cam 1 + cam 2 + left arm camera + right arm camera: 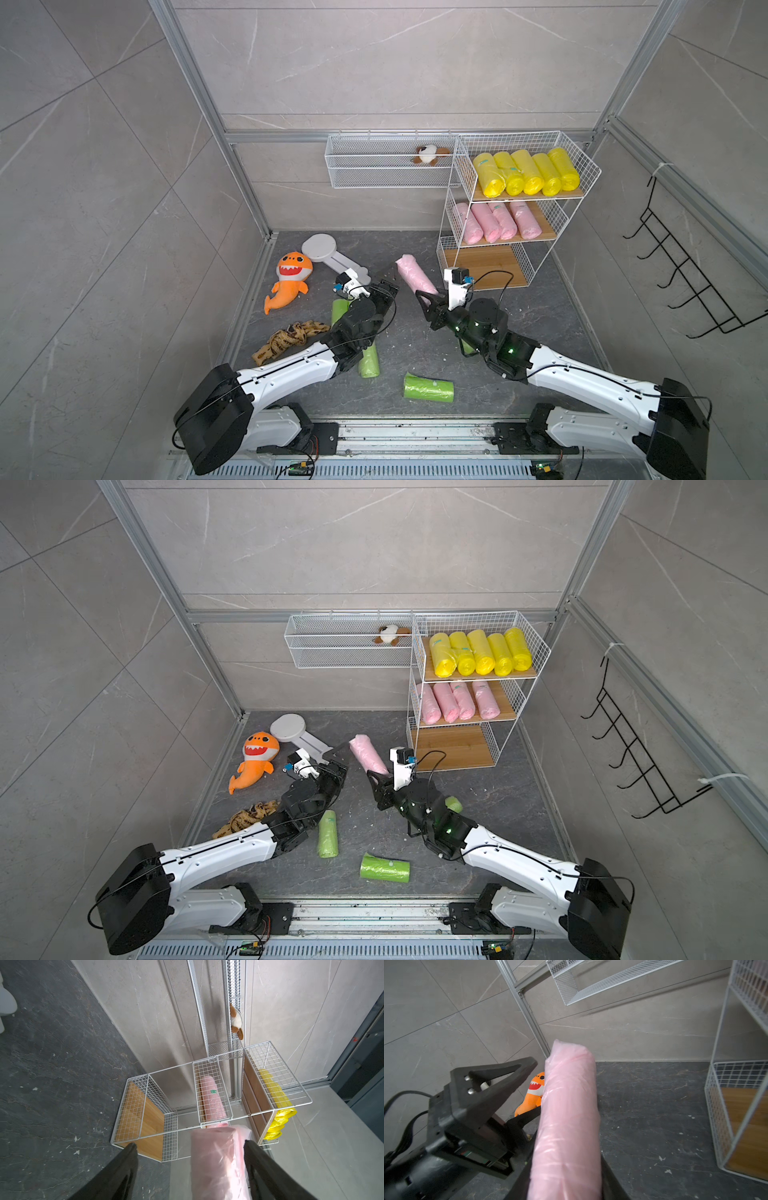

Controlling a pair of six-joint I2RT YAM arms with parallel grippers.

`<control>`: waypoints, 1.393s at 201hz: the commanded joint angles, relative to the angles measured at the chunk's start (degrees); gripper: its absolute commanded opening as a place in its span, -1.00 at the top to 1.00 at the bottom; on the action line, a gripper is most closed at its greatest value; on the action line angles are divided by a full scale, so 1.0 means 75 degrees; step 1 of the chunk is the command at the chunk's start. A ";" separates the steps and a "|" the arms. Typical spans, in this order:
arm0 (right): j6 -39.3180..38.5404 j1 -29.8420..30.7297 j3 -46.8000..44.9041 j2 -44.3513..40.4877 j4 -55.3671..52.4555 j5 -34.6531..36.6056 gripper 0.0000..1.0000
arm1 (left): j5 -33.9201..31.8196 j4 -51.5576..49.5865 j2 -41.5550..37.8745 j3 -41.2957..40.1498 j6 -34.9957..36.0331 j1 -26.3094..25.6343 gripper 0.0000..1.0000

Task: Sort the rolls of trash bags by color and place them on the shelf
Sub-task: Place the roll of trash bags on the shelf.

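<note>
Pink roll (415,274) clamped in right fingers (430,297); left fingers (120,1172) spread apart around it.

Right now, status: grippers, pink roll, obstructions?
Left gripper open, astride pink roll. Right gripper shut on roll's near end, roll aloft. Shelf middle tier: four pink rolls, room to spare. Nothing between roll and shelf.

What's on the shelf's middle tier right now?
Four pink rolls lie side by side on the middle board. The tier's back edge is covered by the top board, so unseen.
</note>
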 commanded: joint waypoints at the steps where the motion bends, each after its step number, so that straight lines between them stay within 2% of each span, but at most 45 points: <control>1: -0.0169 -0.0457 0.0476 -0.0311 -0.0842 -0.0430 0.56 | 0.0617 -0.0419 -0.0029 0.0286 0.0805 0.0217 -0.70; 33: -0.0234 -0.1201 0.0828 -0.0631 -0.1871 -0.1027 0.58 | 0.1177 -0.0927 0.0120 0.0533 0.1915 0.0361 -0.76; 74: -0.0942 -0.1942 0.1390 -0.1048 -0.3799 -0.1168 0.57 | 0.1860 -0.1890 0.0463 0.1076 0.3458 0.0518 -0.78; 122: -0.1591 -0.2821 0.1936 -0.1403 -0.5439 -0.1074 0.57 | 0.1824 -0.2841 0.0588 0.1539 0.4893 0.0632 -0.79; 191: -0.2032 -0.4479 0.2584 -0.1428 -0.6546 -0.1556 0.57 | 0.2198 -0.3050 0.0919 0.1796 0.5237 0.0838 -0.80; 280: -0.1631 -0.7576 0.2873 -0.1012 -0.6454 -0.2921 0.57 | 0.3000 -0.3008 0.1336 0.2257 0.5291 0.0898 -0.80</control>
